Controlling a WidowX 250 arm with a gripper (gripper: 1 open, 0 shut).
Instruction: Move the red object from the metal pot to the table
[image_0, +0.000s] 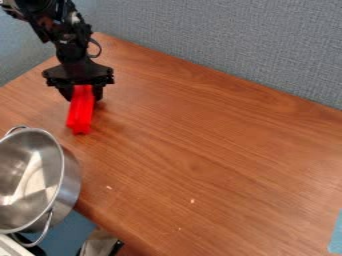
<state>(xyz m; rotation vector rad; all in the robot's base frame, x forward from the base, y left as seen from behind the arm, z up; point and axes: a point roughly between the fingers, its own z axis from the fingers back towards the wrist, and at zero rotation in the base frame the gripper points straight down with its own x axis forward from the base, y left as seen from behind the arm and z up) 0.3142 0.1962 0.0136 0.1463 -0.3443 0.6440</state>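
The red object (82, 115) is a bright red elongated block standing almost upright on the left part of the brown wooden table (214, 150). My black gripper (82, 92) comes down from the upper left and is shut on the block's upper end, one finger on each side. The block's lower end is at or just above the tabletop; I cannot tell which. The metal pot (27, 190) sits at the bottom left, shiny and with nothing inside, a short way in front of the block.
A blue-grey wall runs behind the table's far edge. The table's near edge cuts diagonally across the lower part of the view, with dark clutter below it beside the pot.
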